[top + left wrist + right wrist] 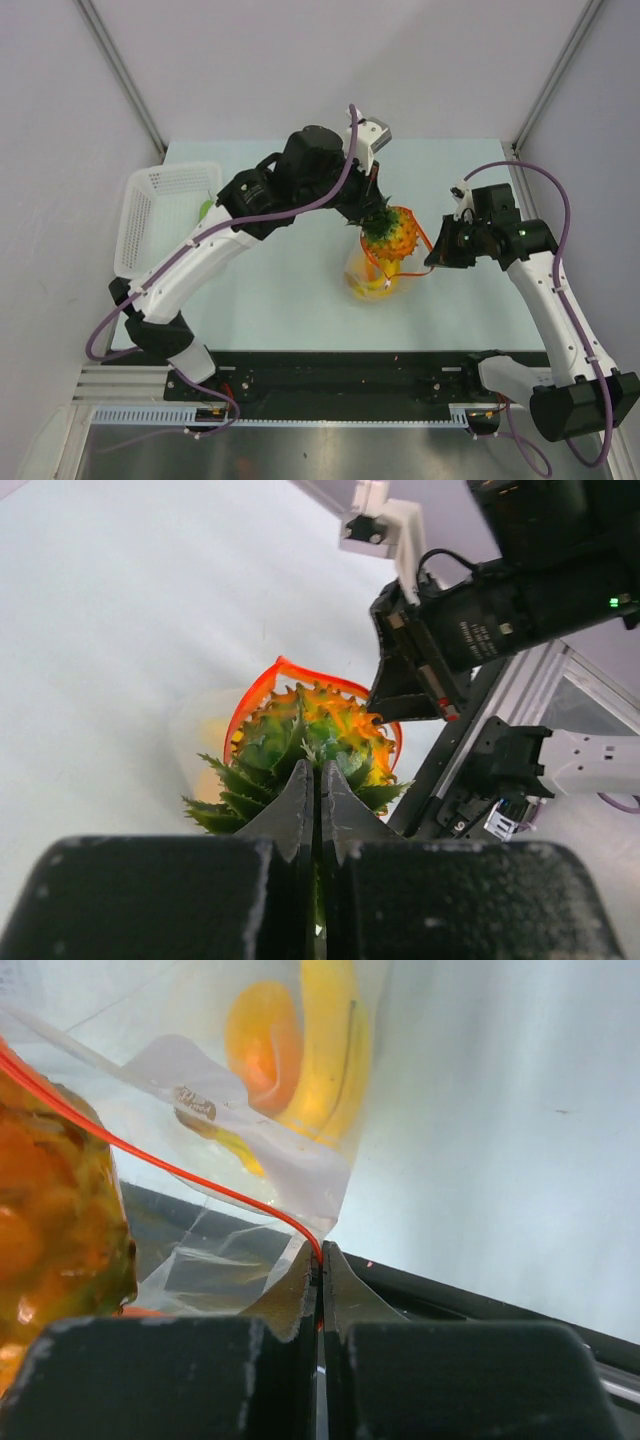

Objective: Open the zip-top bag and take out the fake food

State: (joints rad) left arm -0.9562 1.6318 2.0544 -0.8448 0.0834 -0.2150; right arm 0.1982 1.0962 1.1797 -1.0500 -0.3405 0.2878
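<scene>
at mid-table the zip-top bag [372, 278] is held mouth-up by its zip strip [200, 1175], pinched in the fully closed right gripper [320, 1252], while the pineapple [315, 725], upright in the mouth, is clamped by its crown just below the closed left gripper [317, 772], so a straight upward pull is favoured.

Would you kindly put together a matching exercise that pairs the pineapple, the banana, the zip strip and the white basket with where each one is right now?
Things:
1. pineapple
2. banana
3. zip strip
4. white basket

Places:
A. pinched in the shut right gripper
B. at the left edge of the table, away from both grippers
C. held by its green crown in the shut left gripper
D. lying inside the bag

Pairs: 1-C, 2-D, 3-A, 4-B
</scene>
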